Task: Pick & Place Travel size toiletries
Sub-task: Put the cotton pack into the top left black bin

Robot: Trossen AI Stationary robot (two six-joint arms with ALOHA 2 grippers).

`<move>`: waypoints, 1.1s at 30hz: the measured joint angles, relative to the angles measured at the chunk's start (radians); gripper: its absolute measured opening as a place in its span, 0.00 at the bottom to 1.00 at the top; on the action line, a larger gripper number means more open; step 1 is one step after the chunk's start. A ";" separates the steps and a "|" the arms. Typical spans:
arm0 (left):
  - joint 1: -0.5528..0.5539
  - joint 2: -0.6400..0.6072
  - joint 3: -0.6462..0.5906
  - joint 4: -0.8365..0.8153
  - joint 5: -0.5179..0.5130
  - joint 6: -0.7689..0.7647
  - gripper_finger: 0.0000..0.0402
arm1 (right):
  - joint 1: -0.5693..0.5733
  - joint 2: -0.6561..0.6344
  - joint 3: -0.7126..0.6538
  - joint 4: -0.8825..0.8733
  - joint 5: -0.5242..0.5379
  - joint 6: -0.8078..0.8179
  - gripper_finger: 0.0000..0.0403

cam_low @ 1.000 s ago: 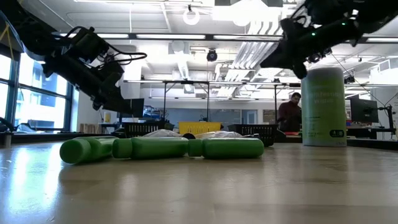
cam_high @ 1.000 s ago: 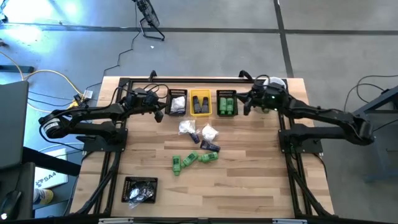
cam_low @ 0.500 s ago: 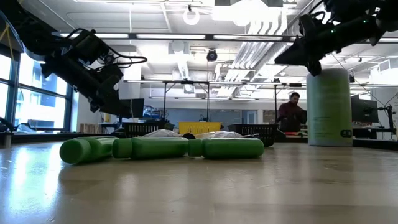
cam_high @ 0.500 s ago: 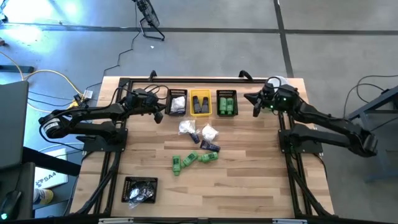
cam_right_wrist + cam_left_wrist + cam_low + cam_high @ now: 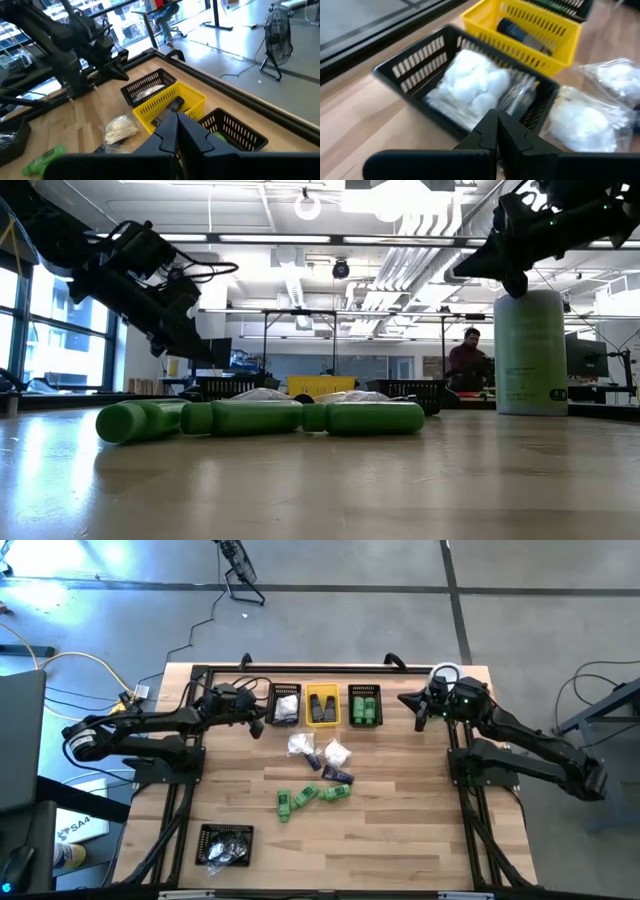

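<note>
Three bright green bottles lie on their sides mid-table, in a row in the low view. Two white crinkly packets and two dark tubes lie just beyond them. Further packets fill the left black bin, dark tubes lie in the yellow bin, and green bottles sit in the right black bin. My left gripper is shut and hovers just left of the packet bin, fingertips together. My right gripper is shut and hangs in the air right of the green-bottle bin.
A tall pale-green cylinder with a white lid stands at the far right corner, close behind my right gripper. A black bin holding a clear plastic bag stands near the table's near left corner. A person is in the room beyond.
My right gripper has drawn away from the green-bottle bin toward the table's right edge, staying shut and held above the table. The bottles, packets and tubes have not moved.
</note>
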 joint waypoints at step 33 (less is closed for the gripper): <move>-0.265 0.000 0.205 -0.153 -0.171 0.000 0.00 | 0.000 -0.008 0.000 -0.015 0.021 -0.063 0.01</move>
